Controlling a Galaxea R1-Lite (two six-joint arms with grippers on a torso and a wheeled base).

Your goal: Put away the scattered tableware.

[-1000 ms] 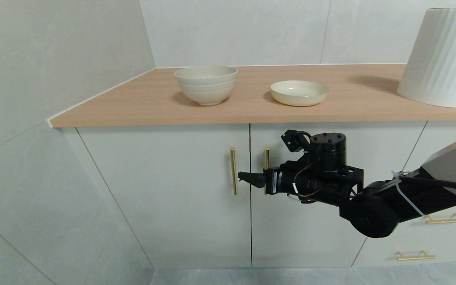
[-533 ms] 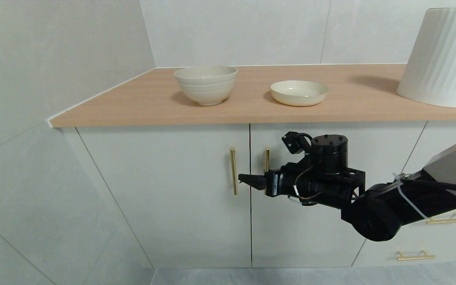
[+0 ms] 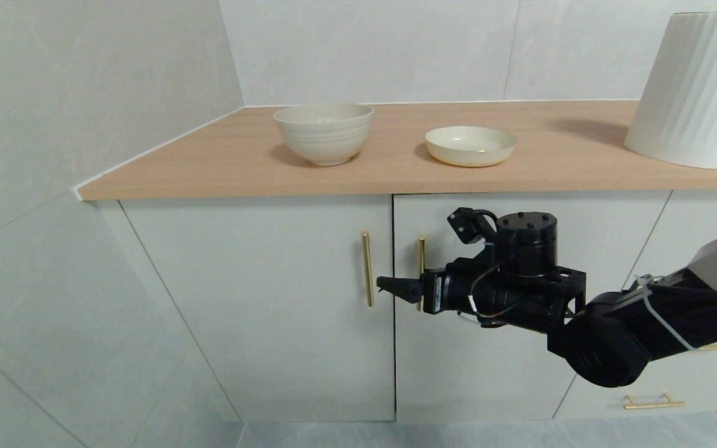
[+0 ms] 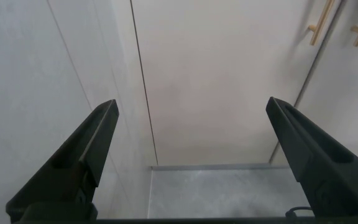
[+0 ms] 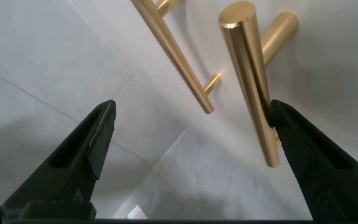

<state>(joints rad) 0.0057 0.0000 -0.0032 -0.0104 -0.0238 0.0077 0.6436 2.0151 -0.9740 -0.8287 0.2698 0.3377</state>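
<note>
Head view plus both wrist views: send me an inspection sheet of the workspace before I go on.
Surface: wooden countertop above cabinet doors, one just starting to open.
Job's things: deep bowl and shallow dish, both upright on the countertop, apart.
Clutter: white ribbed container at the countertop's right end.
Pincers: right pincer open before the doors, a gold door handle between its jaws; left pincer open, holding nothing, facing the cabinet.
Cables: thin wires at the right wrist, white tie on the forearm.
Surroundings: tiled walls, grey floor.
</note>
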